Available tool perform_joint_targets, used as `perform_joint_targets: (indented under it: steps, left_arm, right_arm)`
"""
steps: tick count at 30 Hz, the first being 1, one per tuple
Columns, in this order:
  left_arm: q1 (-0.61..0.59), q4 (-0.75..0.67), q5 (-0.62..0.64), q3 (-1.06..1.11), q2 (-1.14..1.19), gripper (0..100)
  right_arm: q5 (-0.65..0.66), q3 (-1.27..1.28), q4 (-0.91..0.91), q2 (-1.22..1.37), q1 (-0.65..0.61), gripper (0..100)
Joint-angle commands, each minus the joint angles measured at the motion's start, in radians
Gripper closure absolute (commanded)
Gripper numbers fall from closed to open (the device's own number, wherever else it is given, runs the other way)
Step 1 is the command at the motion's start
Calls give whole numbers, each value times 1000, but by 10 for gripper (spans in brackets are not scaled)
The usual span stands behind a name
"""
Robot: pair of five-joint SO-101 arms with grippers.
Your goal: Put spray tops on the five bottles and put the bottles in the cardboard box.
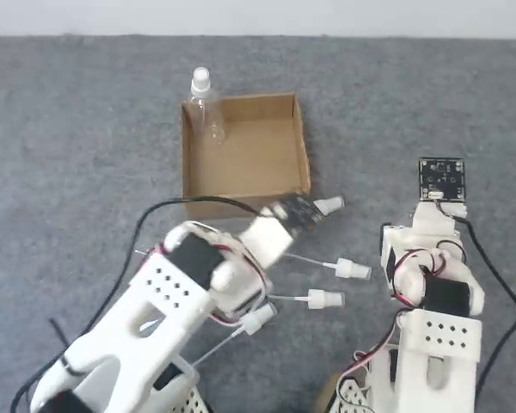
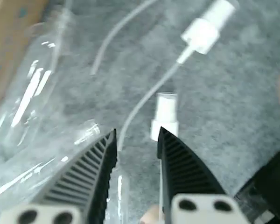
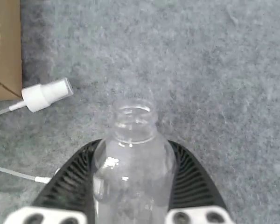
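Bottle [image 3: 130,158] up close: clear, neck open with no top on it, clenched at the shoulders in the right claw [image 3: 133,148], both ribbed fingers [image 3: 72,179] pressed against its sides over the grey carpet [image 3: 214,70]. Just past it, a loose spray top [image 3: 46,95] lies beside a corner of the cardboard box [image 3: 4,56].

Over to the left claw [image 2: 136,135]: jaws parted by a narrow gap, gripping nothing. A second spray top [image 2: 165,116] lies just off one fingertip, its thin tube trailing away. Farther out, clear bottles [image 2: 23,107] lie on their sides, and a third spray top [image 2: 207,28] rests beyond.

The high view adds the layout. The box sits at 12 o'clock from the left arm [image 1: 172,292]. Loose tops [image 1: 353,269] are scattered between the two arms, at 5 o'clock from the box. One capped bottle [image 1: 203,103] stands in the box's 11 o'clock corner.
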Motion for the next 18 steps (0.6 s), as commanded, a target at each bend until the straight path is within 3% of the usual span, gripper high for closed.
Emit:
perform_joint_targets:
  steps: [1,7,18]
  left_arm:
    - [106,-6,2,-13,60,863]
    - [178,-41,109,-16,241,825]
    - [175,-77,117,-31,422,819]
  right_arm:
    - [-12,-8,-31,-30,13,976]
    - [-12,-8,-35,-30,38,976]
    - [-11,-8,-35,-30,44,976]
